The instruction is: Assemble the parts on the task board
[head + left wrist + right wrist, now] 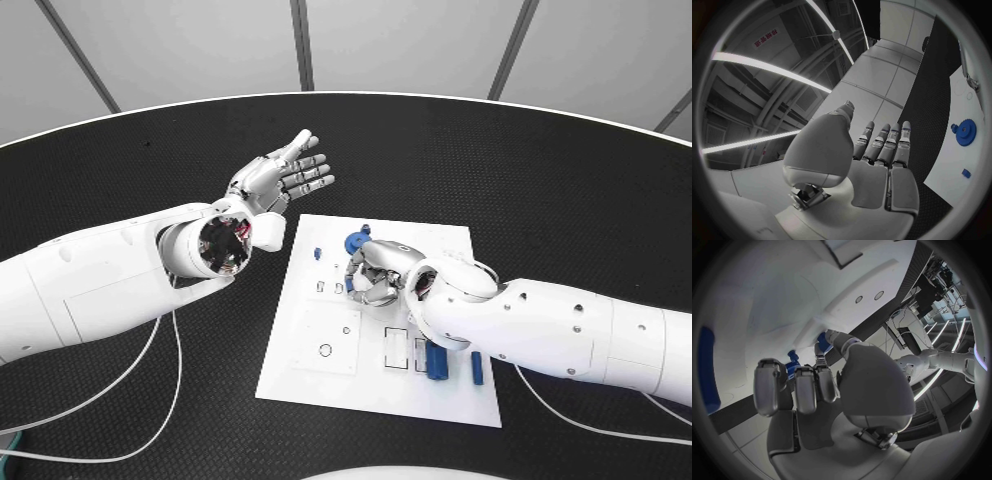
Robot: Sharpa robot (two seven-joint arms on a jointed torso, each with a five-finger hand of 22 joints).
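Over the task board (378, 400), beside the blue gear (355, 241): right hand (374, 277) pinching a small blue part (792, 368) — best lowered upright, square to its slot. Off the board's far corner: left hand (280, 176) spread, grasping nothing. Legible labels — none on the board.

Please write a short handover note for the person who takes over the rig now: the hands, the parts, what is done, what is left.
Left hand: open, raised above the table beyond the task board, holding nothing.
Right hand: over the board's middle, fingers curled around a small blue part.
Blue gear: on the board, just beyond the right hand.
Two blue bars: lying at the board's near right.
Done: cannot tell.
Left: place the held part, then the gear and bars, probably.
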